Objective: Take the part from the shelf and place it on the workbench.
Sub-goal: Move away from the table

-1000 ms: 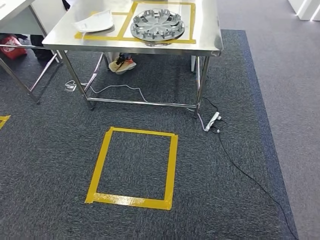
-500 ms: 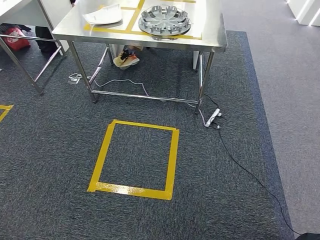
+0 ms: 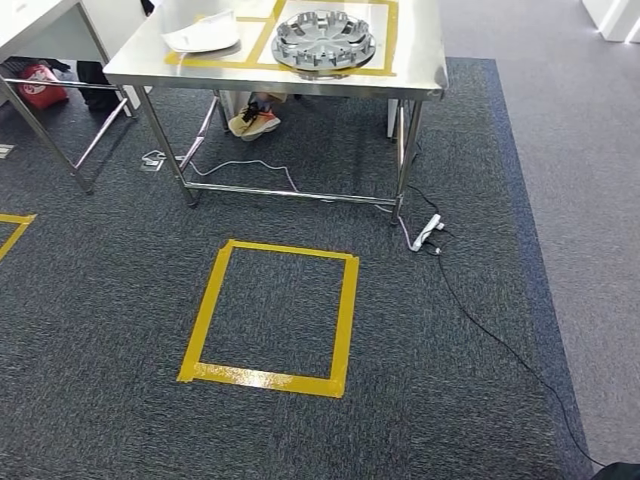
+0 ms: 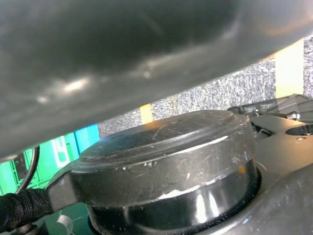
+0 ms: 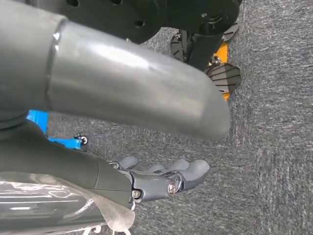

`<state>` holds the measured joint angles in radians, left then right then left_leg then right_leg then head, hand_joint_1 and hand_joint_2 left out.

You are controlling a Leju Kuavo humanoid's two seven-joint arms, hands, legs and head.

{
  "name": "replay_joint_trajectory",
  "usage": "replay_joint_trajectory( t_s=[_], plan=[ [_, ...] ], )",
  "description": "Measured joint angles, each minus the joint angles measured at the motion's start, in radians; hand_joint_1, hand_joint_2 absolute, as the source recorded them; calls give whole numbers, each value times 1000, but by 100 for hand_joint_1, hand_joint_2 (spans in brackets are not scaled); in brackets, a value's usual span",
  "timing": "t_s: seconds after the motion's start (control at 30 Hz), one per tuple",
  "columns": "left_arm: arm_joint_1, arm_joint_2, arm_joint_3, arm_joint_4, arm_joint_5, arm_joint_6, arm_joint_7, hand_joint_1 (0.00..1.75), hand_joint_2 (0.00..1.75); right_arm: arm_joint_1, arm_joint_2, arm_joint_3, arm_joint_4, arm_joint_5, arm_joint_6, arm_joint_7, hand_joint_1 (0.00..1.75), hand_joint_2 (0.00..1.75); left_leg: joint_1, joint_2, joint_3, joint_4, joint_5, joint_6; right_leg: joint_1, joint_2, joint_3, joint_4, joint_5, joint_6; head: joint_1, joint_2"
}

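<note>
Right hand [image 5: 162, 178] hung empty, fingers apart, left hand's state untellable, wheel-cover part [image 3: 324, 40] lay on far surface [image 3: 423, 70].

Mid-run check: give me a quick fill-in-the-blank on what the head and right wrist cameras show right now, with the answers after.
1. The silver wheel cover lies on the steel workbench inside a border of ____ tape.
2. On the carpet before the workbench, tape marks out an empty ____.
3. The white part lies to the ____ of the wheel cover in the head view.
4. The right hand holds ____.

Answers: yellow; square; left; nothing
</note>
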<state>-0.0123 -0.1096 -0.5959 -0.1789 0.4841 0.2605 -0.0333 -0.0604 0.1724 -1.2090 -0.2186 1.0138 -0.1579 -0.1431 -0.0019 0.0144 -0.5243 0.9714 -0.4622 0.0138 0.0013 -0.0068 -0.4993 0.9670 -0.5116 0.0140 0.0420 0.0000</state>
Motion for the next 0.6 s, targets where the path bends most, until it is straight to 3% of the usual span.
replay_joint_trajectory(
  t_s=[0.1,0.17,0.23,0.3,0.37,0.4,0.43,0.47,0.53,0.6],
  plan=[
    [1,0,0,0,0,1,0,0,0,0,0,0,0,12,-4,-2,0,0,-2,0,-6,5,0,0,-3,-1,1,0,5,2,0,0],
    [1,0,0,1,0,1,0,0,0,0,0,0,0,20,-9,-3,0,0,-4,-1,-9,4,2,10,-5,-2,3,-5,10,9,-2,0],
    [1,-1,0,1,0,1,0,0,0,0,-1,1,0,26,-13,-4,0,0,2,0,-3,-19,16,17,-4,1,-6,4,-2,16,-3,0],
    [1,-2,0,1,0,1,0,0,0,-1,-1,1,0,29,-15,-5,0,0,10,-1,0,-38,29,18,-6,4,-48,81,-54,26,0,0],
    [2,-3,0,2,0,1,1,0,0,1,-2,2,0,33,-18,-7,0,0,12,-6,-7,-40,33,16,-13,5,-111,215,-115,39,2,0],
    [3,-4,0,2,0,1,2,0,0,2,-3,2,0,35,-20,-8,0,0,13,-11,-10,-39,35,13,-17,5,-131,259,-126,45,2,0],
    [4,-5,0,2,0,0,2,0,0,4,-3,2,0,36,-22,-9,0,0,15,-18,-13,-37,36,10,-22,5,-132,266,-118,51,2,0],
    [5,-6,0,2,0,0,3,0,0,5,-4,2,0,38,-24,-9,0,0,19,-27,-15,-34,38,5,-27,7,-111,231,-91,56,2,0],
    [5,-7,0,2,0,-1,4,0,0,6,-4,2,0,39,-27,-10,0,0,26,-47,-25,-19,36,-10,-36,30,-37,94,-34,67,4,0],
    [4,-8,0,2,0,-2,4,0,0,5,-5,2,0,39,-29,-11,0,0,28,-64,-39,0,33,-27,-37,54,6,12,-19,56,7,0]
  ],
)
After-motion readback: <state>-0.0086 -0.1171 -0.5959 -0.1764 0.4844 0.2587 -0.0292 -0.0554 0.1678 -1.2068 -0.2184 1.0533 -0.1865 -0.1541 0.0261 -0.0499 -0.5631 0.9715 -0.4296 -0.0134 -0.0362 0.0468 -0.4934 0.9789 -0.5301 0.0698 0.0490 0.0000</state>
